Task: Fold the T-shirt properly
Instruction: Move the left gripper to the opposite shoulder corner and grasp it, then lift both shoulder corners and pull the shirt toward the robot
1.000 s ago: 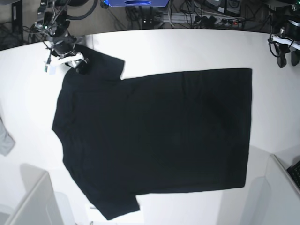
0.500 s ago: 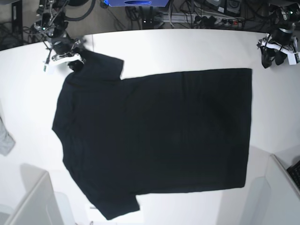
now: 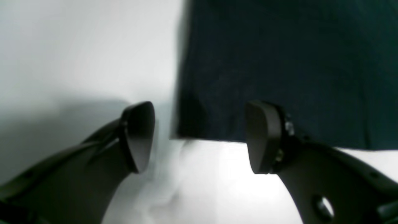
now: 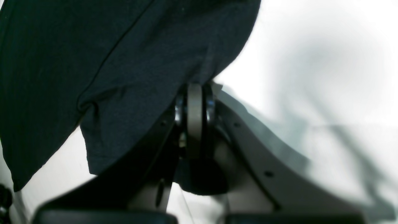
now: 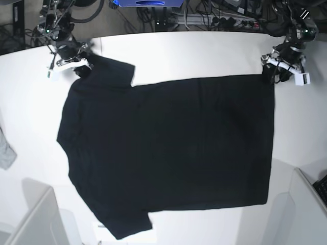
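Left gripper [image 5: 273, 73] has swung in, jaws spread, straddling the T-shirt [image 5: 168, 153]'s hem corner; right gripper [image 4: 194, 93] pinches the sleeve at the desk [image 5: 204, 51]'s far edge.

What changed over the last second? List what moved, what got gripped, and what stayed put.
The left gripper travelled from the table's edge in to the shirt's hem corner, jaws open and straddling it in the left wrist view, nothing held yet. The right gripper closed on the sleeve and stayed there. The shirt lies flat as before; the grey cloth has not moved.
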Robot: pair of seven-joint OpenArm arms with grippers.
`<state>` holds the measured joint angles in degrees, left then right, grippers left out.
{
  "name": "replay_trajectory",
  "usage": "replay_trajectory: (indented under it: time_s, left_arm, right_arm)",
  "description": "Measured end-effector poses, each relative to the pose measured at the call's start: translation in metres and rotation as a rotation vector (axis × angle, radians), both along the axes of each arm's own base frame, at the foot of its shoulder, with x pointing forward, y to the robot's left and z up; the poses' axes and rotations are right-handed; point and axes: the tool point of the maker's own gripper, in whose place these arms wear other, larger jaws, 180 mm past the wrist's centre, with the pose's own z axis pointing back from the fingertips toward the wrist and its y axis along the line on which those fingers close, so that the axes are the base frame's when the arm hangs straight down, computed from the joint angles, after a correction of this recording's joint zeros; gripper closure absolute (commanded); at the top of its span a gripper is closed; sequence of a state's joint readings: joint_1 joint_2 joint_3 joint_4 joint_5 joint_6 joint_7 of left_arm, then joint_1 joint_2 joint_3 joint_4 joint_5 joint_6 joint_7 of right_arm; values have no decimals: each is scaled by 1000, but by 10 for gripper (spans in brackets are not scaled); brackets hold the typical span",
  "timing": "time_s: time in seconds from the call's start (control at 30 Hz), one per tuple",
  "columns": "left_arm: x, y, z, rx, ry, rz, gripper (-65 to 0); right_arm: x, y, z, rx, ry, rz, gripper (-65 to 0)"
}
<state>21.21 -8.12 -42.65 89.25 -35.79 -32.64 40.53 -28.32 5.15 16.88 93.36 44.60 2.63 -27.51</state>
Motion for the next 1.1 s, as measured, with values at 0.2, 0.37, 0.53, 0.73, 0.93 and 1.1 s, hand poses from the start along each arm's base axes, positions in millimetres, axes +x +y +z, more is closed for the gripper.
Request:
replay_trajectory:
  time_s: [0.2, 0.37, 0.53, 0.73, 0.93, 1.1]
  left_arm:
    - [12, -3, -15, -69, -19, 26, -380]
    - [22, -17, -18, -100, -29, -4, -275]
    - [19, -14, -22, -99, -5, 22, -53]
    - [16, -5, -25, -97, 18, 85, 0]
    - [2, -3, -27, -97, 28, 91, 0]
    - [-9, -2, -26, -81, 41, 87, 0]
  right_arm:
    - [1, 0, 0, -2, -1, 0, 0]
    - [1, 0, 0, 1, 0, 1, 0]
    - [1, 0, 0, 0, 0, 0, 0]
    - [0, 0, 0, -1, 0, -1, 0]
    - [-6, -1, 1, -12, 4, 4, 0]
    - [-27, 2, 6, -33, 42, 27, 0]
